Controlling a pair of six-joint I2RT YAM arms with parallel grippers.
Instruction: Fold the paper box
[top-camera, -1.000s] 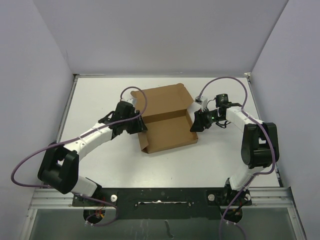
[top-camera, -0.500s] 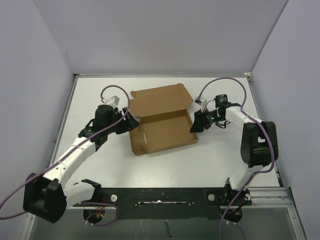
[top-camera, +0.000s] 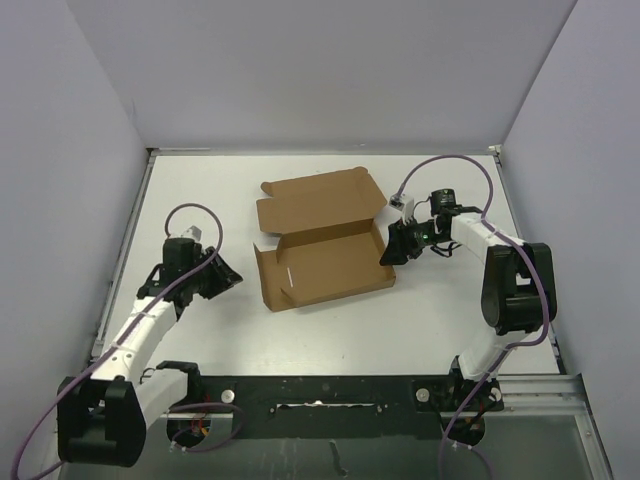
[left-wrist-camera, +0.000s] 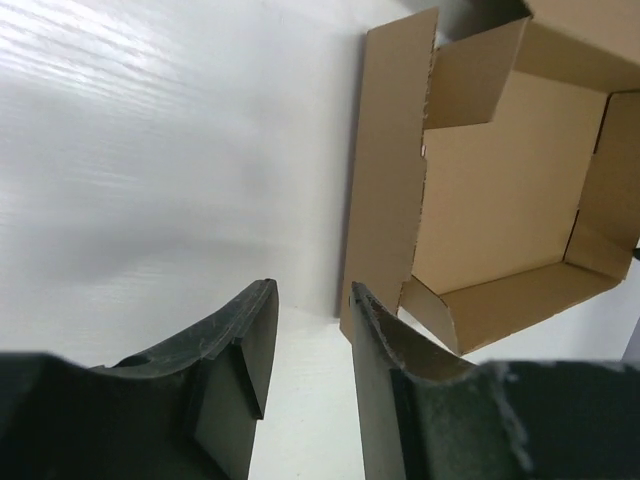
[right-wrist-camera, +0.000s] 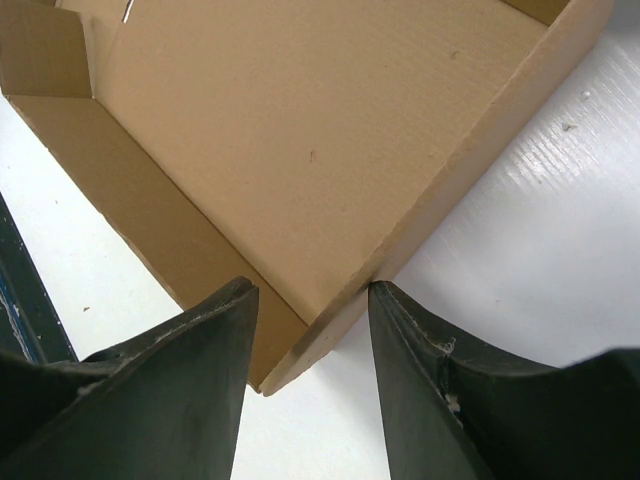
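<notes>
The paper box (top-camera: 325, 262) lies open in the middle of the table, its lid panel (top-camera: 320, 205) spread towards the back and its left side flap (top-camera: 266, 278) leaning outwards. My left gripper (top-camera: 230, 277) is open and empty, well left of the box; in the left wrist view the gripper (left-wrist-camera: 310, 292) points at the box (left-wrist-camera: 500, 190) across bare table. My right gripper (top-camera: 387, 252) is at the box's right wall. In the right wrist view the gripper (right-wrist-camera: 310, 292) is open, with the near corner of the box wall (right-wrist-camera: 330, 310) between the jaws, unclamped.
The white table (top-camera: 200, 190) is enclosed by grey-purple walls on three sides. A black rail (top-camera: 320, 388) with the arm bases runs along the near edge. Purple cables loop above both arms.
My left arm has pulled back from the box's left wall to the left and towards the near edge. The left side flap has dropped outwards. The right arm has stayed put.
</notes>
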